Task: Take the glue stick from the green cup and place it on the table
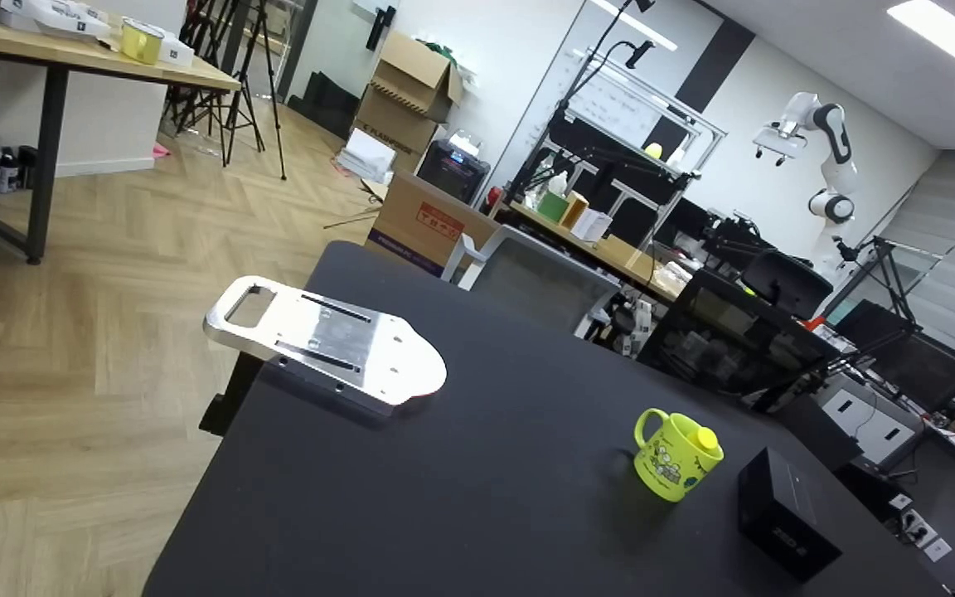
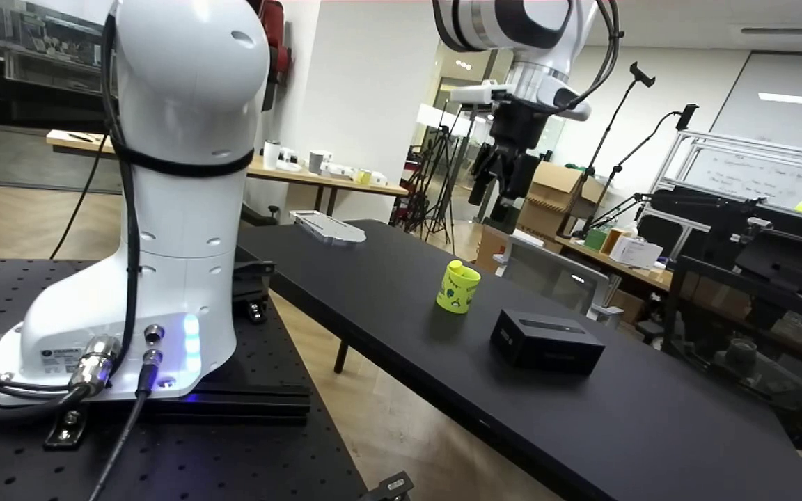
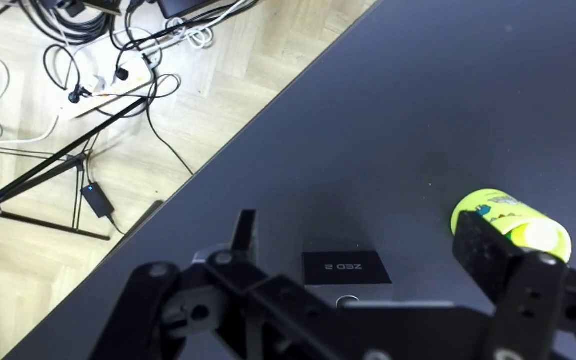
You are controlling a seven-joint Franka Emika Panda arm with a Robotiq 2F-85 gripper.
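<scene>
The green cup [image 1: 665,466] stands upright on the black table [image 1: 477,506], and it also shows in an exterior view [image 2: 455,293] and the wrist view [image 3: 493,204]. The glue stick [image 1: 703,439] stands in the cup; its yellow end shows above the rim, also in an exterior view [image 2: 454,266] and the wrist view [image 3: 539,236]. Its lower part is hidden inside the cup. My gripper [image 2: 493,198] is open and empty, well above the table. In the wrist view my gripper [image 3: 354,217] has its fingers wide apart, and one finger partly covers the cup.
A black box [image 2: 544,346] marked ZED 2 lies close to the cup and shows between my fingers in the wrist view [image 3: 346,267]. A white slicer [image 1: 336,340] lies at the table's far end. An office chair [image 1: 527,282] stands against the table's edge.
</scene>
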